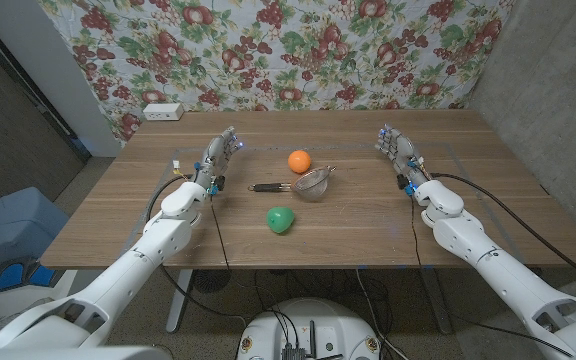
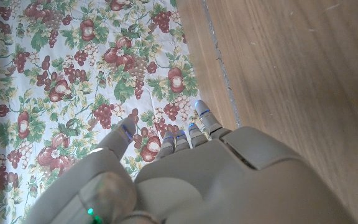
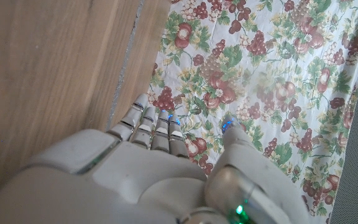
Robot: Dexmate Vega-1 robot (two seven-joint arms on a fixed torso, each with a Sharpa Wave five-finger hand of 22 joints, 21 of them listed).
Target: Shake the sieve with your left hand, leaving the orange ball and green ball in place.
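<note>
Bench (image 1: pixel 368 215): a wooden top carrying everything; the task's things sit together at its middle, within reach of either arm.
Cloth backdrop (image 1: pixel 298 50): fruit-printed fabric hangs behind the far edge; the wrist views show it past each hand's fingers.
Left hand (image 1: pixel 218 158): held above the bench at the left, fingers apart and pointing toward the far side, holding nothing. It waits just left of the sieve's handle, so a short reach to the right would likely suffice.
Right hand (image 1: pixel 396 148): at the right of the bench, fingers apart and empty, well apart from the sieve. The task gives it no work, which probably explains its parking out of the way.
Sieve (image 1: pixel 310 183): lies at the bench's middle, mesh bowl to the right, dark handle (image 1: pixel 266 187) stretching left toward the left hand. That orientation suits a left-hand grasp.
Green ball (image 1: pixel 281 219): near side of the sieve, close to it but apart.
Orange ball (image 1: pixel 299 160): far side of the sieve, just beside the bowl's rim.
Risk: with a ball on either side, lifting the sieve before shaking looks wise, or a swing may knock one.
White box (image 1: pixel 162 112): at the far left corner, away from the work.
</note>
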